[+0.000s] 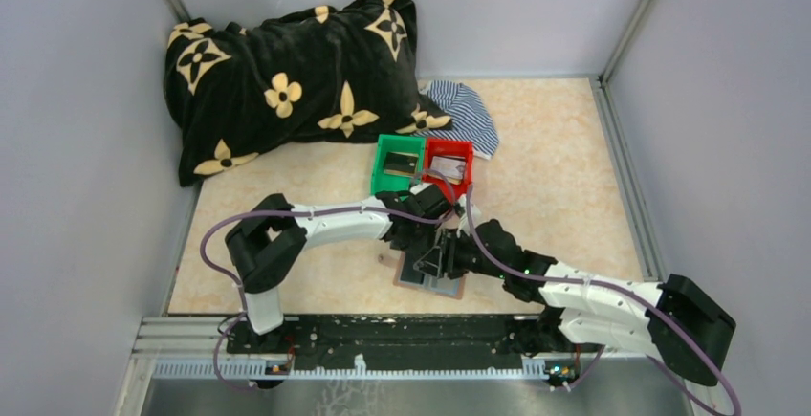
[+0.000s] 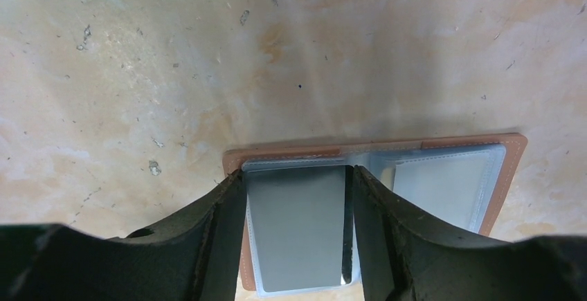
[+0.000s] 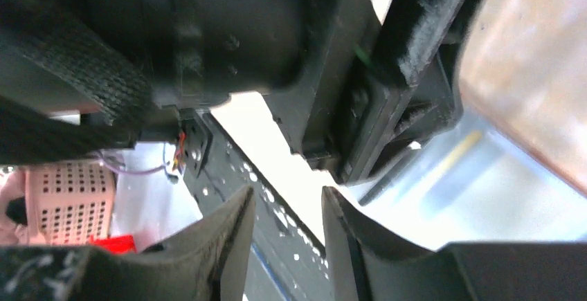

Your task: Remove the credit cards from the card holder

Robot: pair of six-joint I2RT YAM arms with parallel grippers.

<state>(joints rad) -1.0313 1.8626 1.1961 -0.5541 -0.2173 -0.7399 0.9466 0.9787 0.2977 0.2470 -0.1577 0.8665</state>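
The card holder [image 1: 432,280] lies open on the bench [image 1: 564,186], close to the arms' bases. The left claw [image 2: 297,175] stands half-wide astride a silvery credit card [image 2: 297,239]; the right claw [image 3: 287,196] is narrowly parted and empty. I'd keep the holder pinned and slide the card out flat. There's bare bench to the right, with the green bin [image 1: 383,163] and red bin [image 1: 467,163] behind.

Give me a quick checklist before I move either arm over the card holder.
1. Card holder lying open on the table: ok.
2. Left gripper straddling the silvery card: ok.
3. Firm hold on that card: cannot tell.
4. Right gripper open and empty: ok.
5. Room between the two grippers: not ok, they crowd together over the holder.
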